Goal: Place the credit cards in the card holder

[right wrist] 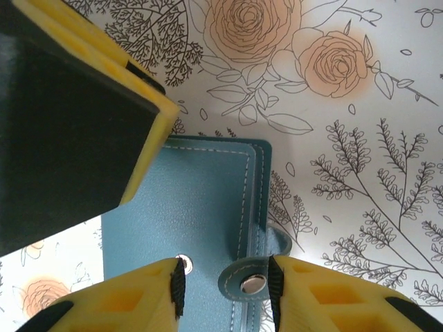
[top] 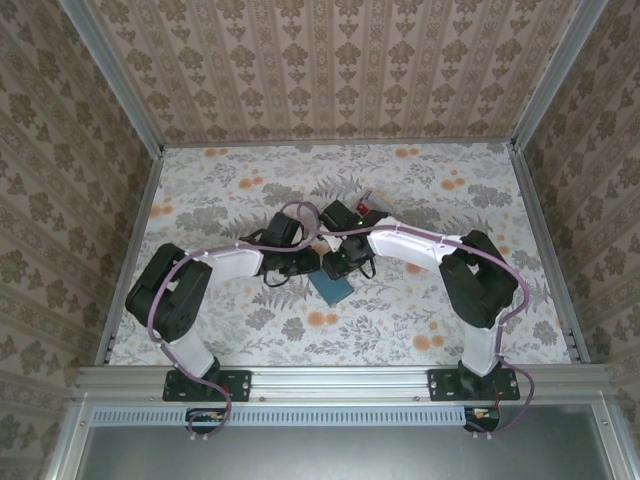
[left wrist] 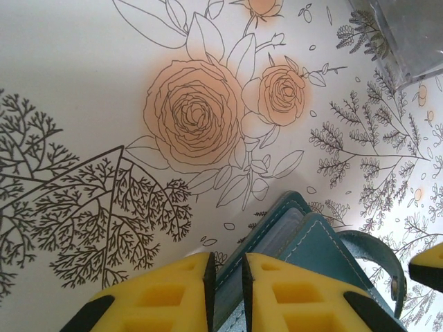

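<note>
The teal card holder lies on the flowered cloth in the middle of the table, between both grippers. My left gripper is shut on one edge of the card holder, with its stitched teal cover pinched between the yellow fingers and pale inner sleeves showing beside it. My right gripper stands open over the card holder. The snap strap lies loose between its jaws, close to the right finger. The credit cards, grey-white and red, lie farther back, apart from both grippers.
The left gripper's black and yellow finger hangs just above the holder's left part. A pale grey glossy flat thing shows at the far corner of the left wrist view. Patterned walls close the table on three sides.
</note>
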Available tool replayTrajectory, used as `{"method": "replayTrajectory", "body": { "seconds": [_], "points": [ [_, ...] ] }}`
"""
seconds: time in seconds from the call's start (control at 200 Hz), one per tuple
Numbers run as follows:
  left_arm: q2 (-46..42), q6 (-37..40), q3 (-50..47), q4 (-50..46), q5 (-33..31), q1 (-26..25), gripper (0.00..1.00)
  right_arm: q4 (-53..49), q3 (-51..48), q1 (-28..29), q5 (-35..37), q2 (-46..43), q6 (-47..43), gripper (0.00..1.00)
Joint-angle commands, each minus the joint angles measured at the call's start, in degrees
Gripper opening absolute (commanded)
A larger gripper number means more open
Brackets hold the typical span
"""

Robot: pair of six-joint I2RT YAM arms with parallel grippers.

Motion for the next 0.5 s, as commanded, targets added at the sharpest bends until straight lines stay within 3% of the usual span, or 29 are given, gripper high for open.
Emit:
{"method": "replayTrajectory", "body": {
  "seconds": [0.0,0.495],
  "points": [
    [0.59,-0.72,-0.55,0.88,0.57,0.42,0.21,0.33,0.85,0.36,3.52,1.0,0.06,0.39],
    [1.8,-1.11,-0.06,1.93,1.66,0.41,0.21,-1.58,0.94,0.38,8.53,0.01,-1.5,0.24]
  ]
}}
